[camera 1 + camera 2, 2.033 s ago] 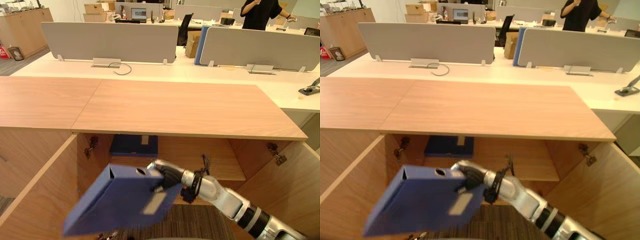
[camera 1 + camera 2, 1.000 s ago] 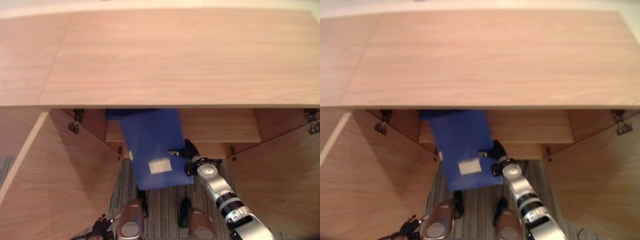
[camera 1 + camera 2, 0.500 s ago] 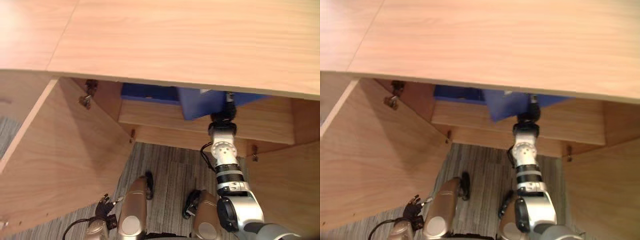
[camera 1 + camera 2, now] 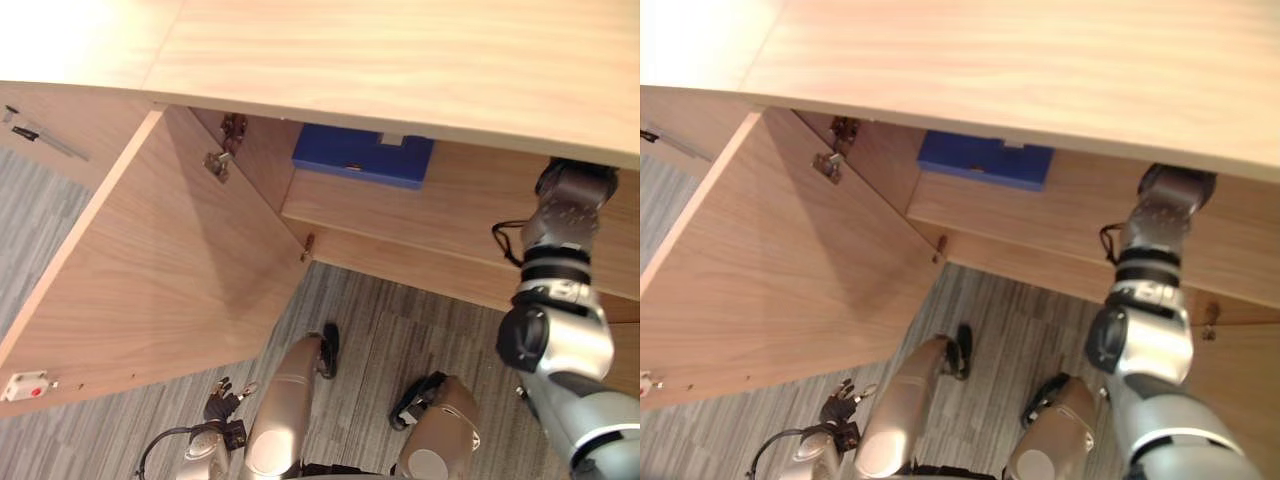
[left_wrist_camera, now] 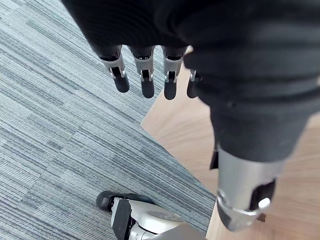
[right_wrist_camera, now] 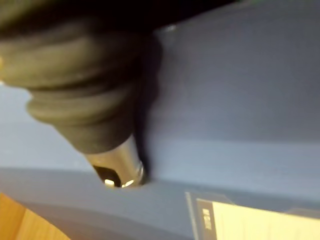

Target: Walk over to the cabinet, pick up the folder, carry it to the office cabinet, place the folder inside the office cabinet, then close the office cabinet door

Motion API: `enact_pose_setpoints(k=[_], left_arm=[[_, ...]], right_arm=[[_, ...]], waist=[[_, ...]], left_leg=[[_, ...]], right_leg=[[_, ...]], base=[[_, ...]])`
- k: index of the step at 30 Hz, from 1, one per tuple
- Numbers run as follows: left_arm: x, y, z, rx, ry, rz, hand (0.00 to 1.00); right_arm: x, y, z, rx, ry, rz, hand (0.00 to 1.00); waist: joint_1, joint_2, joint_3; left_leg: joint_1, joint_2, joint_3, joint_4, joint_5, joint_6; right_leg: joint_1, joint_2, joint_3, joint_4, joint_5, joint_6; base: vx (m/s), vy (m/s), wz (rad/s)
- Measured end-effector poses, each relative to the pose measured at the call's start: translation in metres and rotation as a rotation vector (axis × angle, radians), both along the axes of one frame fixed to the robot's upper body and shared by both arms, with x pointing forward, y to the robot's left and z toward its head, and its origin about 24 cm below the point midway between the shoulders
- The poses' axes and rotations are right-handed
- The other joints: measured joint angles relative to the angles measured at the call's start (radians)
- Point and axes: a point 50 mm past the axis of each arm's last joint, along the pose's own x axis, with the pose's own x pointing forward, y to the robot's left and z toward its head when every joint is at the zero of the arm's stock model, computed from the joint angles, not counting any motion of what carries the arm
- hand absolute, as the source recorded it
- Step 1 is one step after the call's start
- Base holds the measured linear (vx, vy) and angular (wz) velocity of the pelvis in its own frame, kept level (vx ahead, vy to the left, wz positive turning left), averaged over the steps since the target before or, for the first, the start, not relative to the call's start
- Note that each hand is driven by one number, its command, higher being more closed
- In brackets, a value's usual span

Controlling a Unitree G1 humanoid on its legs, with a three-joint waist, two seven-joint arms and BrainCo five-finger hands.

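Office cabinet: a pale wood-grain cabinet top [image 4: 400,60] runs across the upper part of both head views. The compartment beneath it stands open. The left-hand wooden door [image 4: 150,280] is swung out wide to the robot's left, with a metal hinge [image 4: 222,160] at its inner edge. A small white catch with a red dot [image 4: 25,385] sits near its outer corner. An inner wooden shelf [image 4: 430,215] spans the opening.

A flat dark-blue folder [image 4: 362,155] lies on that shelf toward the hinge side. Its far part is tucked under the top.

Floor: grey striped carpet [image 4: 40,240] lies in front of the cabinet and beyond the open door.

The right arm reaches up and in under the front edge of the top, to the right of the flat folder and apart from it. The head views show only the dark ribbed cover at the edge.

In the right wrist view, the right hand [image 6: 117,167] has its thumb pressed onto the face of a blue card folder with a white label [image 6: 240,90]. The fingers are out of sight behind it, so this reads as a pinch hold. This labelled folder is inside the cabinet, hidden from the head views by the top.

The left hand [image 5: 145,82] hangs over the carpet beside a wood panel. Its fingers are straight and loosely spread, and it carries nothing.
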Motion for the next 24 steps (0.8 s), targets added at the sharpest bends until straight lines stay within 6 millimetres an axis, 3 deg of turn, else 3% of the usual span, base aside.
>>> enact_pose_setpoints(k=[6,10,14,15,20,24], left_arm=[[-0.001,0.000,-0.001,-0.001,0.010,-0.004,0.00],[-0.001,-0.003,-0.001,0.001,0.017,-0.019,0.00],[0.000,-0.005,-0.001,0.000,0.019,-0.028,0.00],[0.000,-0.006,-0.002,0.000,0.021,-0.038,0.00],[0.000,-0.007,-0.002,0.003,0.022,-0.039,0.00],[-0.003,-0.007,-0.005,-0.001,0.041,-0.031,0.00]], right_arm=[[0.000,-0.013,0.029,-0.108,0.064,-0.021,1.00],[-0.004,-0.029,0.015,-0.095,0.175,-0.065,1.00],[-0.002,-0.032,-0.007,-0.035,0.292,-0.060,1.00],[-0.002,-0.032,-0.008,-0.022,0.300,-0.060,0.00],[-0.004,-0.034,-0.005,-0.061,0.316,-0.076,0.00],[-0.008,-0.041,0.004,-0.255,0.390,-0.120,0.00]], waist=[[-0.003,0.021,0.000],[-0.009,0.023,-0.001],[-0.017,0.030,-0.001],[-0.017,0.039,0.001],[-0.016,0.050,-0.002],[-0.020,0.050,-0.002]], left_leg=[[-0.036,-0.018,0.047,-0.029,0.023,0.010],[-0.037,-0.020,0.072,-0.056,0.047,0.014],[-0.050,-0.027,0.078,-0.087,0.079,0.004],[-0.050,-0.028,0.078,-0.092,0.085,0.005],[-0.051,-0.029,0.079,-0.093,0.089,0.006],[-0.051,-0.027,0.080,-0.089,0.089,0.005]], right_leg=[[-0.069,-0.058,0.023,0.047,-0.008,-0.001],[-0.084,-0.077,0.024,0.053,-0.008,-0.001],[-0.113,-0.086,0.028,0.057,-0.007,-0.001],[-0.116,-0.086,0.028,0.057,-0.007,-0.002],[-0.126,-0.086,0.040,0.065,-0.011,-0.007],[-0.128,-0.083,0.047,0.069,-0.012,-0.008]], base=[[-0.08,0.027,0.14],[-0.04,0.021,0.11],[-0.01,0.000,0.04],[-0.01,-0.010,0.06],[0.00,0.000,0.00],[-0.01,0.004,0.00]])
